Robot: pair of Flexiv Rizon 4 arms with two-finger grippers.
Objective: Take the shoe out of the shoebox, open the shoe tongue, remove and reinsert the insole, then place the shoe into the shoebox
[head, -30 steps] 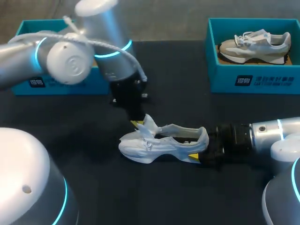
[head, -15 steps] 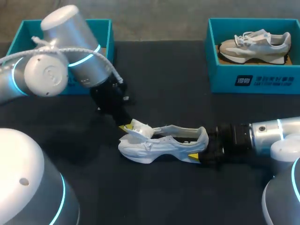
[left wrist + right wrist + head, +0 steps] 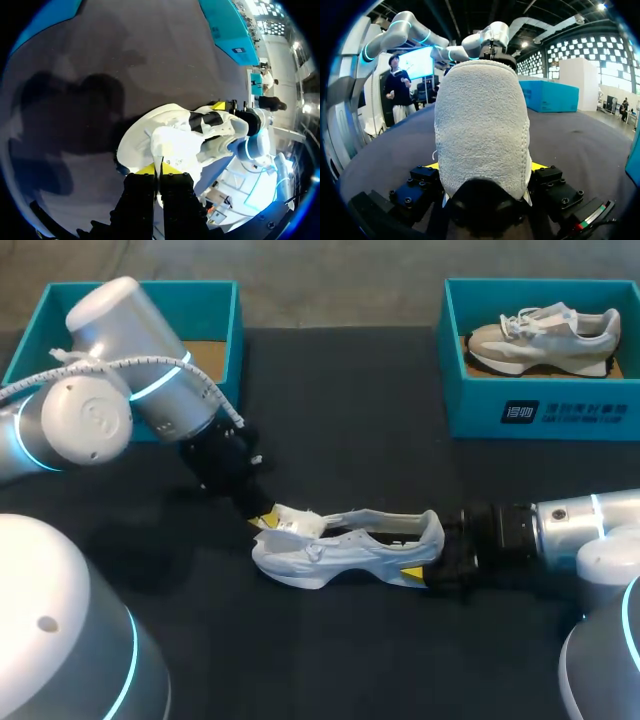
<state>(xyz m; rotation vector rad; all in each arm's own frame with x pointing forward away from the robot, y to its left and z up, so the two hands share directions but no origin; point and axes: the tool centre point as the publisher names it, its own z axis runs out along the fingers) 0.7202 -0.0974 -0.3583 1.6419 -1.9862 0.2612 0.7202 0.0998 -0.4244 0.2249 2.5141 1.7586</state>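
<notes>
A white shoe [image 3: 345, 548] stands on its sole in the middle of the black table [image 3: 360, 420], toe toward my left arm. My left gripper [image 3: 264, 519] is at the toe end, shut on the shoe's white tongue [image 3: 297, 523] and holding it folded out toward the toe. In the left wrist view the tongue [image 3: 175, 147] runs out from between the closed yellow fingertips [image 3: 145, 170]. My right gripper [image 3: 428, 553] has the heel between its fingers, one yellow tip on each side. In the right wrist view, the heel [image 3: 480, 125] stands just ahead.
An empty teal shoebox [image 3: 222, 312] stands at the back left behind my left arm. A second teal shoebox [image 3: 540, 410] at the back right holds a grey and white shoe [image 3: 545, 335].
My left arm has swung to the left and lower, drawing the tongue down toward the toe. The right arm and the shoe's heel have stayed put.
</notes>
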